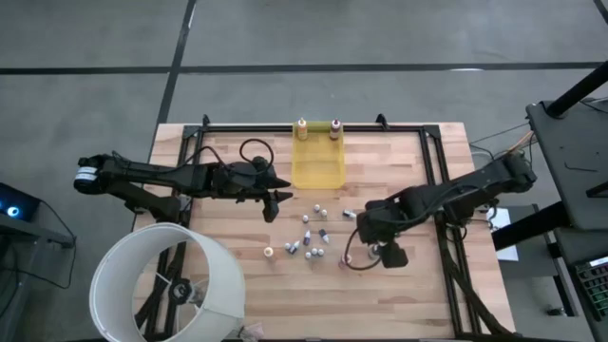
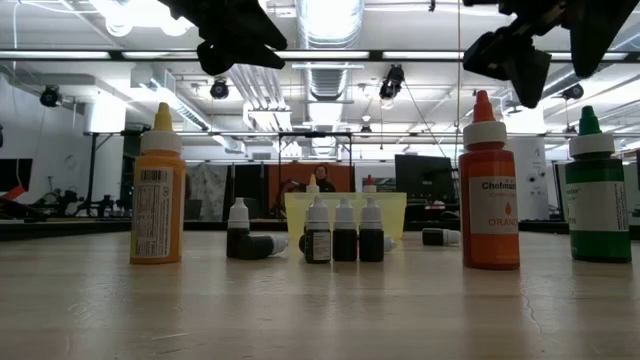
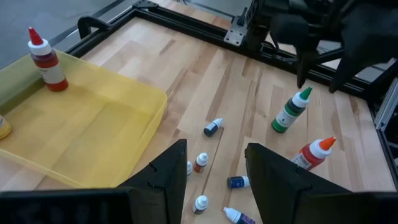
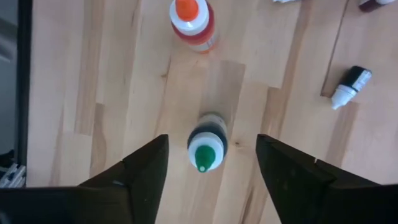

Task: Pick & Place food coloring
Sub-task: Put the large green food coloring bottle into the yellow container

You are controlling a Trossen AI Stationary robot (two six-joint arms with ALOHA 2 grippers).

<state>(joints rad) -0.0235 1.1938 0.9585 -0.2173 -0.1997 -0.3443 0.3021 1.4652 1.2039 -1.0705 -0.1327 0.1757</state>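
The left claw (image 1: 276,202) hangs above the worktop (image 1: 262,290) just beside the near corner of the yellow tray (image 1: 316,163), its fingers parted and holding nothing. Farther right, the right claw (image 4: 211,163) hovers straight over the green-capped bottle (image 4: 207,148), fingers spread wide on either side of it and not touching it.

The risk, as I judge it, lies in that descent. The green-capped bottle stands upright and narrow, so a finger meeting its cap off-centre could tip it and send it rolling toward the orange-capped bottle (image 4: 194,22) standing near it. A grip taken too high on the tapered cap might also slip.

The food coloring is spread over the worktop between the two arms. A cluster of tiny bottles (image 1: 312,235) sits in front of the tray, some upright, several lying on their sides, dark-bodied with white caps. A yellow bottle (image 2: 158,187) stands apart on the left in the low view. Two bottles (image 1: 318,127) already stand at the far end of the tray.
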